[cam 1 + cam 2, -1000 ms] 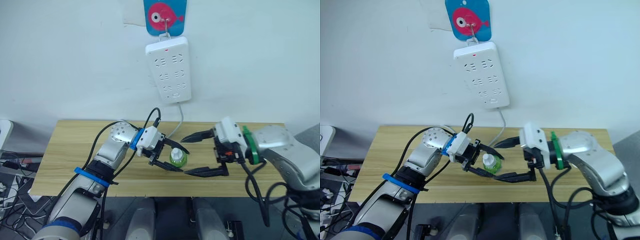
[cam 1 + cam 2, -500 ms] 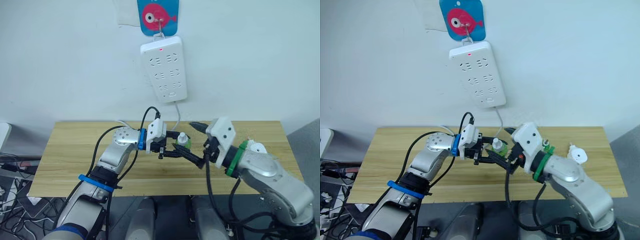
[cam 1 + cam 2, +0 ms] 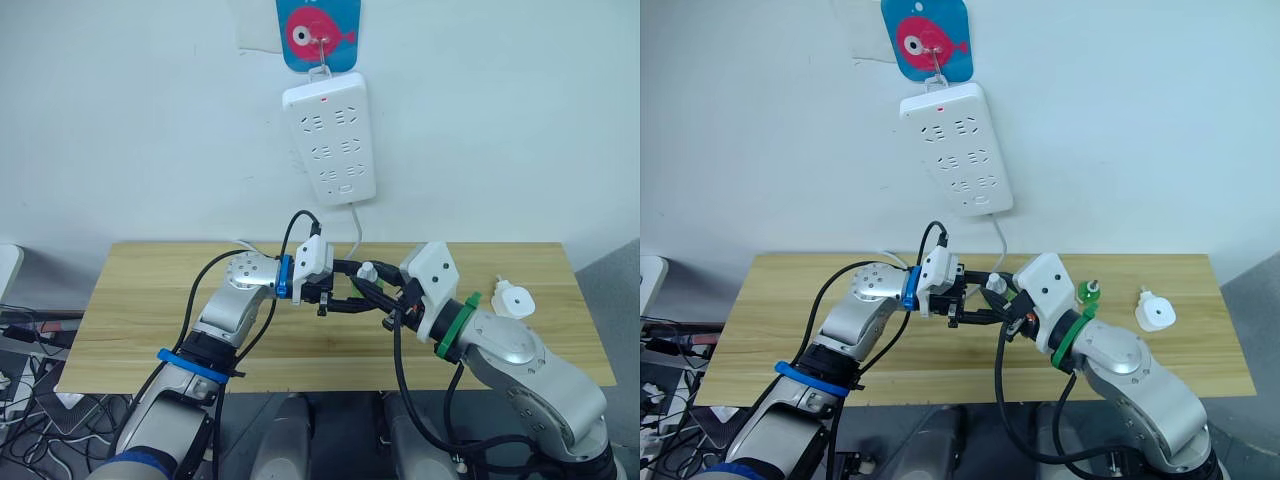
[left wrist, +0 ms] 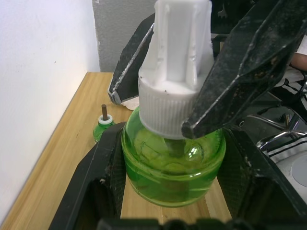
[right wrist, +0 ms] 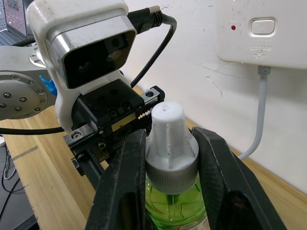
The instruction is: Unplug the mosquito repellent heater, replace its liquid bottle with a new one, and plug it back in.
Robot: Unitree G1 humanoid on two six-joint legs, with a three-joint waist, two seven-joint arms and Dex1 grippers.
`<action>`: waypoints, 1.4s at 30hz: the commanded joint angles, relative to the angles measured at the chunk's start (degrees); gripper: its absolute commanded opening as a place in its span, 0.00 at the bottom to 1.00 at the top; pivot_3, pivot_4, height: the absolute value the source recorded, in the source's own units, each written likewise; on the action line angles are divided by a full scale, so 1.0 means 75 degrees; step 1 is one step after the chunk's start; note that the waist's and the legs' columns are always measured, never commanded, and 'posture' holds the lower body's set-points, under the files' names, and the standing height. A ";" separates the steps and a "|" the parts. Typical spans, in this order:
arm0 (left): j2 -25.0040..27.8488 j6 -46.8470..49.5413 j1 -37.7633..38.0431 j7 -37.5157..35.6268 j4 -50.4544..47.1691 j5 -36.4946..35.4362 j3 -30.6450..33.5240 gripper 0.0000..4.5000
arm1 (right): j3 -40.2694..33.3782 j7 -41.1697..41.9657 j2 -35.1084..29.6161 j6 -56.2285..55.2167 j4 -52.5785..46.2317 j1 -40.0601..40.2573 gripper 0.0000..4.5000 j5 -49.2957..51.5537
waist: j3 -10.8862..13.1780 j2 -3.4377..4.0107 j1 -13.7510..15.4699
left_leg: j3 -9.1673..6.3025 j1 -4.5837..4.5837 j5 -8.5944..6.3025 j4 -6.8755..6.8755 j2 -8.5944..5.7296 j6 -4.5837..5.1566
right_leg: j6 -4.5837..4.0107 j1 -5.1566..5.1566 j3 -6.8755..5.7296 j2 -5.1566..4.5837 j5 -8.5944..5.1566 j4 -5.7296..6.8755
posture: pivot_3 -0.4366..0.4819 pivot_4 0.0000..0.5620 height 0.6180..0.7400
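The left hand (image 3: 345, 290) is clamped on the green body of a new liquid bottle (image 4: 172, 165), holding it up above the wooden surface (image 3: 140, 300), its fingers (image 4: 108, 191) pressing the round glass-like belly from both sides. The right hand (image 5: 168, 167) grips the same bottle higher up, its two black fingers (image 5: 218, 172) closed on the ribbed grey-white collar of the white cap (image 5: 166, 127). So one hand steadies and the other looks set to twist the cap off.

The mosquito repellent heater (image 3: 1154, 312) lies unplugged on the surface, well apart to the robot's right. An uncapped green bottle with a bare wick (image 3: 1087, 292), likely the old one, stands between it and the right arm. The white power strip (image 3: 330, 140) hangs on the wall above, its red light on.

The bottle looks small, light and rigid, but smooth and rounded, so it may slip or spin in the left hand's hold under torque. The ribbed collar is the sensible place to grip for unscrewing. The liquid fills much of it; once uncapped it should be kept upright, and the wick inside is probably fragile.
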 commanded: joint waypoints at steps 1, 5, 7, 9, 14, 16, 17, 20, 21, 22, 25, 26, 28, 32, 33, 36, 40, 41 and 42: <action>-0.0036 -0.0179 0.0097 -0.0140 -0.0348 -0.0054 0.0122 0.51 | -0.0038 0.0550 -0.0144 -0.0265 -0.0343 0.0007 0.24 0.0366 | -0.0004 0.0001 0.0006 | 0.0001 0.0000 0.0000 0.0000 0.0000 0.0000 | 0.0000 0.0000 0.0001 0.0000 0.0000 0.0000 | 0.63 0.45 1.00; 0.0068 -0.0348 0.0161 -0.0752 -0.0523 -0.0180 0.0044 0.51 | -0.0039 0.3059 -0.1363 -0.1473 0.0377 -0.0734 0.24 0.0604 | -0.0005 0.0000 0.0010 | 0.0008 0.0000 0.0000 0.0004 -0.0002 0.0001 | -0.0001 0.0001 0.0002 -0.0001 0.0000 -0.0001 | 0.64 0.44 1.00; 0.0183 -0.0376 0.0285 -0.1076 -0.0706 -0.0255 0.0003 0.51 | 0.0027 0.4525 -0.1788 -0.2226 0.1170 -0.1323 0.24 0.0732 | -0.0005 0.0000 0.0009 | 0.0015 0.0002 -0.0001 0.0012 -0.0007 0.0002 | -0.0001 0.0005 0.0003 0.0001 0.0001 0.0000 | 0.66 0.43 1.00; 0.0372 -0.0263 0.0515 -0.1350 -0.1111 -0.0382 -0.0042 0.51 | 0.0254 0.5767 -0.1843 -0.2845 0.2121 -0.2031 0.24 0.0804 | -0.0012 -0.0012 -0.0011 | 0.0021 0.0011 -0.0002 0.0012 -0.0007 0.0003 | -0.0002 0.0011 0.0002 0.0015 0.0002 -0.0002 | 0.68 0.43 1.00; 0.0693 0.0138 0.0861 -0.1555 -0.1845 -0.0560 -0.0104 0.51 | 0.0616 0.7557 -0.1642 -0.3592 0.3497 -0.2827 0.24 0.0848 | -0.0016 -0.0015 0.0039 | -0.0005 0.0006 -0.0001 0.0000 0.0004 0.0003 | -0.0008 0.0003 -0.0019 0.0026 0.0000 -0.0001 | 0.72 0.44 1.00; 0.0728 0.0220 0.0890 -0.1546 -0.1957 -0.0561 -0.0079 0.51 | 0.0626 0.7836 -0.1614 -0.3724 0.3751 -0.2922 0.24 0.0753 | -0.0016 -0.0014 0.0083 | -0.0010 -0.0001 -0.0001 0.0004 0.0007 0.0002 | -0.0009 0.0003 -0.0022 0.0016 0.0000 -0.0002 | 0.74 0.43 1.00; 0.0720 0.0238 0.0870 -0.1530 -0.1953 -0.0542 -0.0064 0.51 | 0.0581 0.7919 -0.1620 -0.3789 0.3857 -0.2941 0.32 0.0710 | -0.0016 -0.0015 0.0107 | -0.0011 -0.0004 0.0000 0.0011 0.0007 0.0002 | -0.0008 0.0003 -0.0021 0.0004 0.0000 -0.0001 | 0.74 0.44 1.00; 0.0631 0.0267 0.0707 -0.1403 -0.1758 -0.0455 -0.0011 0.51 | 0.0204 0.8086 -0.1998 -0.3623 0.3868 -0.2789 0.53 0.0832 | -0.0016 -0.0015 0.0200 | -0.0006 -0.0008 -0.0001 0.0044 -0.0001 0.0003 | -0.0007 0.0013 -0.0011 -0.0011 0.0001 0.0003 | 0.73 0.46 1.00; 0.0600 0.0235 0.0664 -0.1375 -0.1685 -0.0427 0.0005 0.51 | -0.0004 0.8092 -0.2223 -0.3548 0.3730 -0.2623 0.61 0.0897 | -0.0016 -0.0015 0.0260 | -0.0006 -0.0007 -0.0002 0.0050 -0.0004 0.0004 | -0.0006 0.0017 -0.0009 -0.0013 0.0001 0.0003 | 0.73 0.45 1.00; 0.0573 0.0201 0.0624 -0.1356 -0.1605 -0.0398 0.0018 0.51 | -0.0221 0.8039 -0.2438 -0.3462 0.3562 -0.2438 0.69 0.0968 | -0.0017 -0.0016 0.0294 | -0.0008 -0.0007 -0.0002 0.0052 -0.0007 0.0004 | -0.0005 0.0021 -0.0011 -0.0014 0.0001 0.0002 | 0.73 0.45 1.00; 0.0466 0.0095 0.0534 -0.1224 -0.1337 -0.0280 0.0047 0.51 | -0.0946 0.7548 -0.2923 -0.3093 0.2999 -0.1787 0.93 0.1217 | -0.0018 -0.0018 0.0389 | -0.0010 -0.0008 -0.0003 0.0053 -0.0006 0.0006 | -0.0005 0.0023 -0.0016 -0.0014 0.0001 -0.0001 | 0.71 0.45 1.00; 0.0434 0.0062 0.0512 -0.1184 -0.1263 -0.0255 0.0057 0.51 | -0.1114 0.7412 -0.3017 -0.3012 0.2858 -0.1621 0.99 0.1272 | -0.0018 -0.0018 0.0412 | -0.0010 -0.0008 -0.0004 0.0052 -0.0005 0.0007 | -0.0005 0.0023 -0.0017 -0.0013 0.0001 -0.0002 | 0.71 0.45 1.00; 0.0300 0.0017 0.0442 -0.0979 -0.1045 -0.0170 0.0092 0.51 | -0.1671 0.6484 -0.3011 -0.2572 0.2200 -0.0974 0.99 0.1372 | -0.0018 -0.0018 0.0430 | -0.0007 -0.0008 -0.0004 0.0050 -0.0004 0.0007 | -0.0006 0.0019 -0.0014 -0.0009 0.0001 0.0000 | 0.71 0.45 1.00; 0.0012 0.0300 0.0404 -0.0508 -0.0869 -0.0123 0.0146 0.51 | -0.2128 0.3735 -0.2066 -0.1332 0.0316 0.0408 0.99 0.1681 | -0.0020 -0.0021 0.0398 | -0.0010 -0.0010 -0.0004 0.0048 0.0003 0.0007 | -0.0006 0.0016 -0.0010 -0.0004 0.0001 0.0007 | 0.66 0.46 1.00; -0.0031 0.0313 0.0386 -0.0469 -0.0835 -0.0114 0.0143 0.51 | -0.1929 0.3169 -0.1744 -0.1207 0.0040 0.0543 0.99 0.1525 | -0.0020 -0.0021 0.0363 | -0.0006 -0.0011 -0.0004 0.0046 0.0003 0.0007 | -0.0006 0.0010 -0.0002 -0.0003 0.0001 0.0013 | 0.66 0.46 1.00; -0.0146 0.0240 0.0272 -0.0415 -0.0649 -0.0027 0.0134 0.51 | -0.1206 0.1834 -0.0921 -0.0855 -0.0381 0.0561 0.99 0.1051 | -0.0027 -0.0021 0.0246 | -0.0005 -0.0002 -0.0003 0.0050 0.0004 0.0005 | -0.0005 0.0009 0.0017 -0.0004 0.0002 0.0020 | 0.66 0.46 1.00; -0.0207 0.0208 0.0142 -0.0481 -0.0495 0.0015 0.0114 0.51 | -0.0637 0.0908 -0.0405 -0.0595 -0.0271 0.0181 0.99 0.0514 | -0.0028 -0.0021 0.0161 | 0.0006 -0.0001 -0.0002 0.0052 -0.0001 0.0003 | -0.0004 0.0012 0.0007 0.0000 0.0001 0.0017 | 0.62 0.48 1.00; -0.0209 0.0196 0.0128 -0.0503 -0.0475 0.0024 0.0107 0.51 | -0.0575 0.0732 -0.0301 -0.0545 -0.0201 0.0120 0.99 0.0424 | -0.0028 -0.0021 0.0151 | 0.0007 -0.0001 -0.0002 0.0052 0.0000 0.0004 | -0.0004 0.0012 0.0008 0.0000 0.0001 0.0017 | 0.62 0.48 1.00; -0.0211 0.0197 0.0116 -0.0516 -0.0460 0.0031 0.0102 0.51 | -0.0510 0.0654 -0.0266 -0.0533 -0.0141 0.0076 0.99 0.0346 | -0.0028 -0.0021 0.0149 | 0.0003 -0.0003 -0.0002 0.0051 0.0000 0.0003 | -0.0004 0.0011 0.0004 0.0000 0.0001 0.0015 | 0.62 0.48 1.00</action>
